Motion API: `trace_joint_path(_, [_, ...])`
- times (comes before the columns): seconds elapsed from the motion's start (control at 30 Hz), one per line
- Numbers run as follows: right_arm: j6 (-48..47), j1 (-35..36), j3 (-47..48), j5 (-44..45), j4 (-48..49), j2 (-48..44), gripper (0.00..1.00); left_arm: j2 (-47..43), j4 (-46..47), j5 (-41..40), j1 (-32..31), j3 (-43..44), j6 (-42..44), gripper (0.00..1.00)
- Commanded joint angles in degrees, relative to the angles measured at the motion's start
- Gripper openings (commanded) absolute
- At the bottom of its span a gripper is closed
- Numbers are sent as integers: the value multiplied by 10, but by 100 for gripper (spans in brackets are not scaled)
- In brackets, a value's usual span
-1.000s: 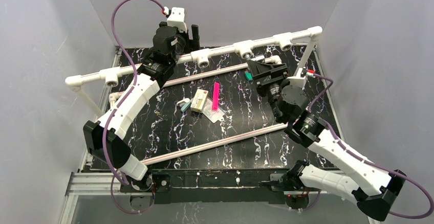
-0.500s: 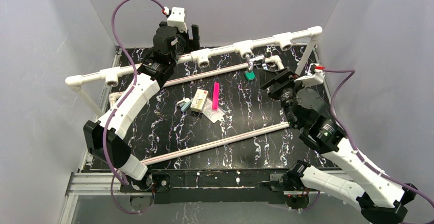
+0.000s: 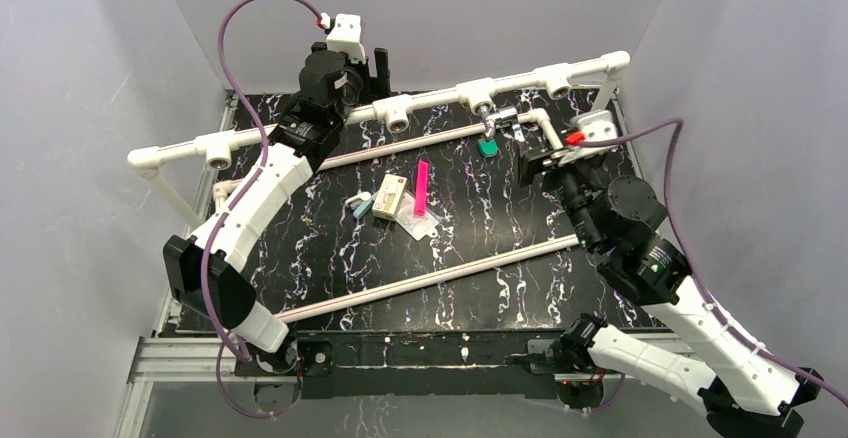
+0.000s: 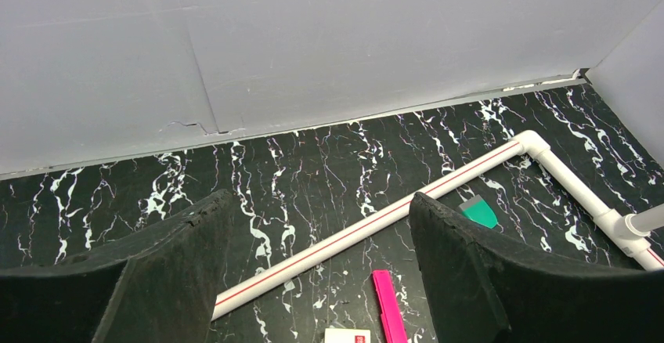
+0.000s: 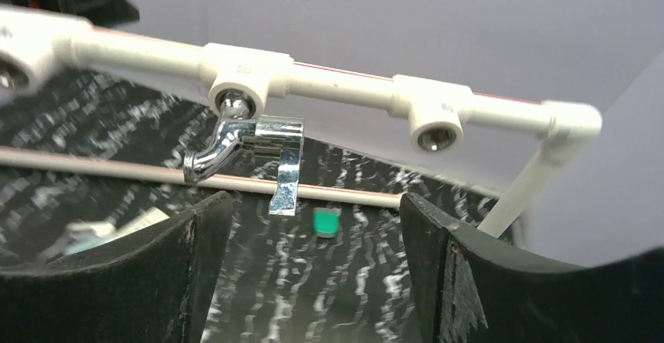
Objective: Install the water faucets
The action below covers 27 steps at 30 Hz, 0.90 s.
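Note:
A silvery faucet (image 3: 497, 118) hangs from a tee socket (image 3: 480, 91) of the raised white pipe rail. In the right wrist view the faucet (image 5: 243, 143) sits in its socket (image 5: 239, 69), spout curving down left, flat handle hanging down. My right gripper (image 3: 537, 161) is open and empty, a short way right of and nearer than the faucet; its fingers (image 5: 196, 265) frame the table below it. My left gripper (image 3: 372, 76) is open and empty at the back, above the rail near another tee socket (image 3: 397, 111). Its fingers (image 4: 156, 272) show the table below.
A green square piece (image 3: 488, 146) lies under the faucet. A pink stick (image 3: 421, 188), a white box (image 3: 389, 197) and small packets lie mid-table. Two white pipes (image 3: 420, 143) (image 3: 430, 278) cross the black marbled table. Empty sockets (image 3: 555, 78) (image 3: 215, 146) sit on the rail. Grey walls surround.
My right gripper has drawn back to the right and away from the faucet, which now shows uncovered in its socket. The left arm has not moved.

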Motion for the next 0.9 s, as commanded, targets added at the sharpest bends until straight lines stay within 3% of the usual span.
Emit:
trace_joint_path(0.0, [-246,2,30,-103,13,17,86,33,-89,6,-5,-31,1,80])
trace_joint_path(0.2, [-451,2,28,-186,-27,53,87,27,-87,4,-5,-36,1,80])
trace_joint_path(0.37, [-596,2,9,-180,15,81,87,24,-84,3,-5,-38,2,80])
trace_joint_path(0.63, [-754,2,-22,-151,121,126,87,24,-84,3,-5,-39,2,80])
trace_joint_path(0.87, [-796,2,-22,-136,175,164,76,22,-84,2,-5,-40,2,80])
